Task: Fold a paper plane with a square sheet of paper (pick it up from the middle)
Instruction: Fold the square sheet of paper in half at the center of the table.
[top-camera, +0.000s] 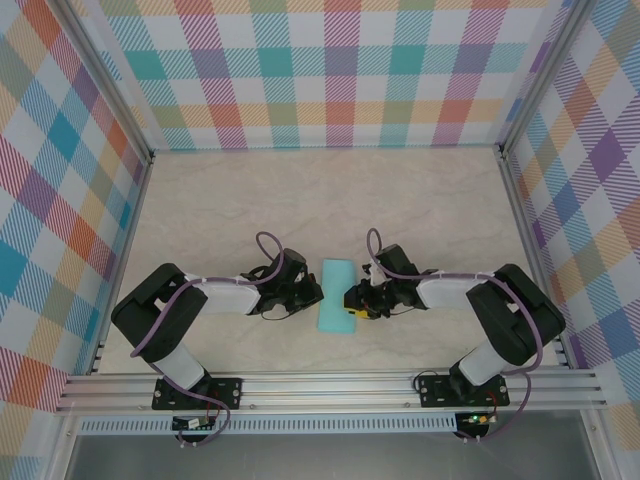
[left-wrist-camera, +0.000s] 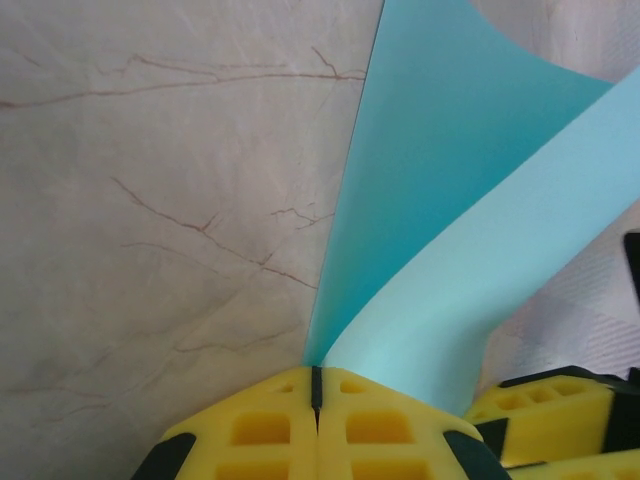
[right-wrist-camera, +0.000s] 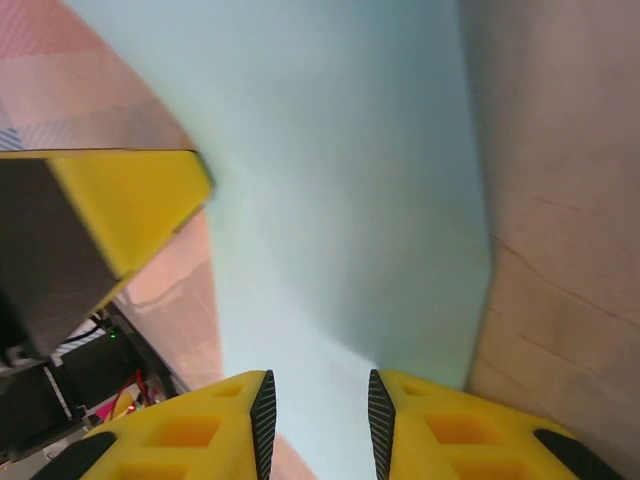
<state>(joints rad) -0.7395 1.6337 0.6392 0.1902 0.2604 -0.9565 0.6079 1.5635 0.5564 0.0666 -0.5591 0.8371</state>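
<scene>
From above, the folded paper (top-camera: 337, 295) lies on the table (top-camera: 300, 200), between the left gripper (top-camera: 310, 292) and the right gripper (top-camera: 353, 300).

Left wrist: the jaws are pinched tight on the paper's (left-wrist-camera: 440, 200) edge, and the sheet curls upward.

Right wrist: the jaws are slightly parted, and the paper (right-wrist-camera: 340, 200) runs between them.

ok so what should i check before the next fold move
1. left claw holds the sheet: ok, shut on it
2. right claw free to regrip: ok, jaws apart, gripping nothing
3. sheet flat: not ok, one layer curls up by the left claw
4. fold edges aligned: cannot tell
5. sheet between both arms: ok
</scene>
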